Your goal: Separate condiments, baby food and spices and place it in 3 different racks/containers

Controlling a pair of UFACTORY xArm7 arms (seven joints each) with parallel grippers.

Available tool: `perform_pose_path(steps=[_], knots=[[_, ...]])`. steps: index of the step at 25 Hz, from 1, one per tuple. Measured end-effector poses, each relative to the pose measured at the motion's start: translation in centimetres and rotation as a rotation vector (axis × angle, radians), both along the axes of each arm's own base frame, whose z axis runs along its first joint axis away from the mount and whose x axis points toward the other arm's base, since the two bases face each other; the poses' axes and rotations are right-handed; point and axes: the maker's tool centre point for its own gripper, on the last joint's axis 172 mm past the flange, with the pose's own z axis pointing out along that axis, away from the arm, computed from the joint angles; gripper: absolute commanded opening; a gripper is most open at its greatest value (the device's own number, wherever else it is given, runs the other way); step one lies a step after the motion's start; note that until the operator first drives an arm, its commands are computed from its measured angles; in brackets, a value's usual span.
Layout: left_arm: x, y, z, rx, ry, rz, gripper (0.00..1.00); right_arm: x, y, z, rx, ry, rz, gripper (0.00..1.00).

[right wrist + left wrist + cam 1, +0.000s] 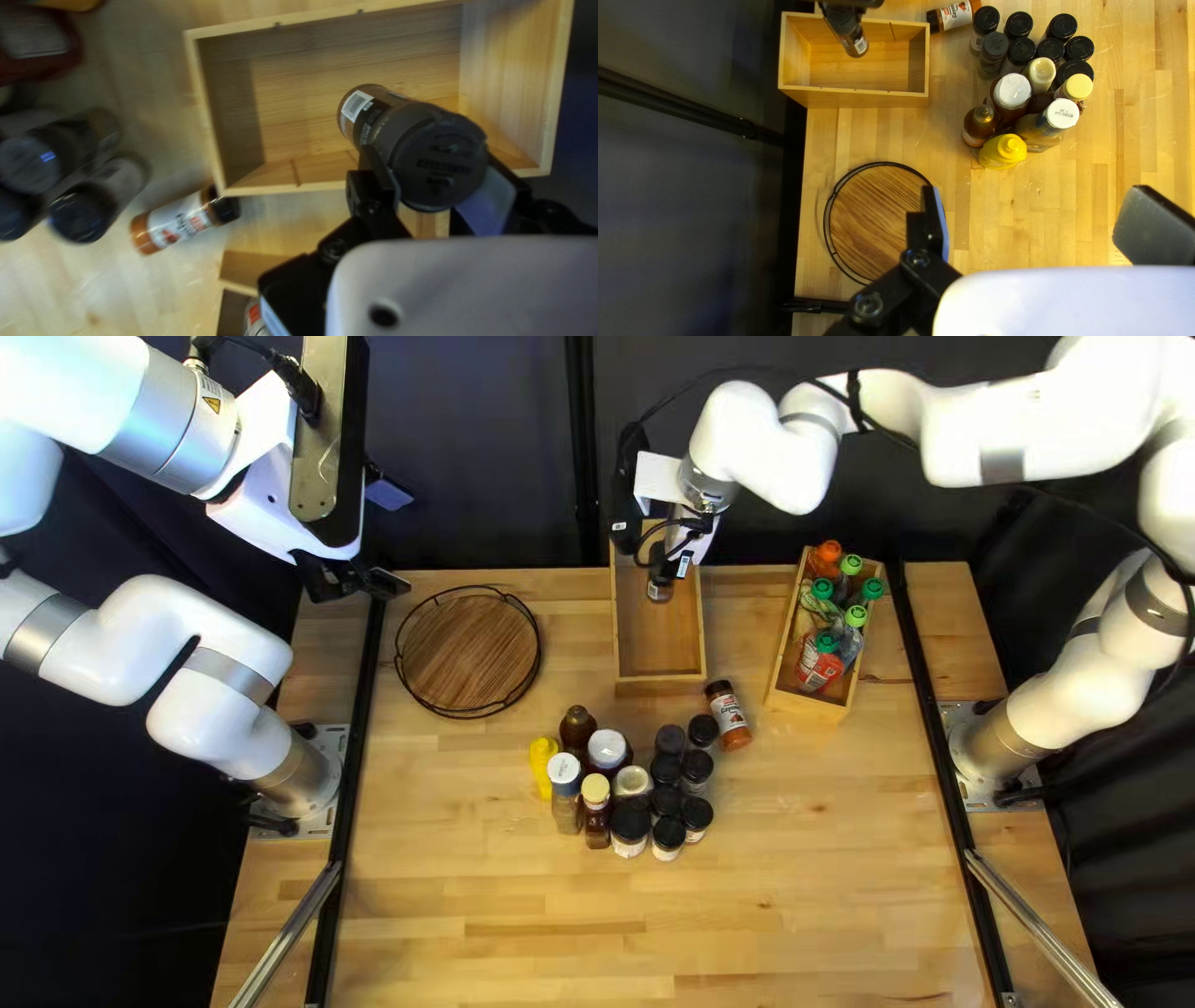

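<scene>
Left gripper (388, 538): open and empty, high past the table's (535, 909) far-left corner. Round tray (467, 647): lies at 10 o'clock from the bottle cluster. Mustard (540, 765): cluster's 10 o'clock edge; white-capped bottle (564, 772) just beside it. Black-capped jars (697, 769): packed upright on the 3 o'clock side, tight against their neighbors. Right gripper (669, 573): closed on a spice jar (660, 594), tilted, within or just over the middle box (661, 687), at 12 o'clock from the cluster; can't tell if it touches the floor of the box. Fallen jar (731, 718): on its side, 2 o'clock from the cluster, cap just beside the middle box's near corner. Right box (812, 700): 2 o'clock again, farther out, holds orange- and green-capped bottles. Right wrist view shows the held jar's black cap, hidden in the top left view, but only part of the right box.
</scene>
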Motion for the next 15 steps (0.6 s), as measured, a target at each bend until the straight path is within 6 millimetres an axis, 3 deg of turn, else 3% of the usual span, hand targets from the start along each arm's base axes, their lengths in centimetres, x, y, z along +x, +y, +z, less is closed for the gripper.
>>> perform_pose_path(steps=[6,12,13,14,15], knots=[[0.0,0.0,0.0,0.000,0.000,0.000,1.00,0.4,-1.6,-2.5,-0.012,0.019,-0.032,0.00],[0.0,0.0,0.0,0.000,0.000,0.000,1.00,0.1,-1.4,-3.6,-0.017,0.025,-0.050,0.01],[0.0,0.0,0.0,0.000,0.000,0.000,1.00,0.0,-1.3,-3.7,-0.017,0.025,-0.052,0.13],[0.0,0.0,0.0,0.000,0.000,0.000,1.00,-0.1,-1.1,-3.8,-0.016,0.025,-0.053,0.47],[0.0,0.0,0.0,0.000,0.000,0.000,1.00,-0.2,-1.0,-4.0,-0.015,0.026,-0.053,0.69]])
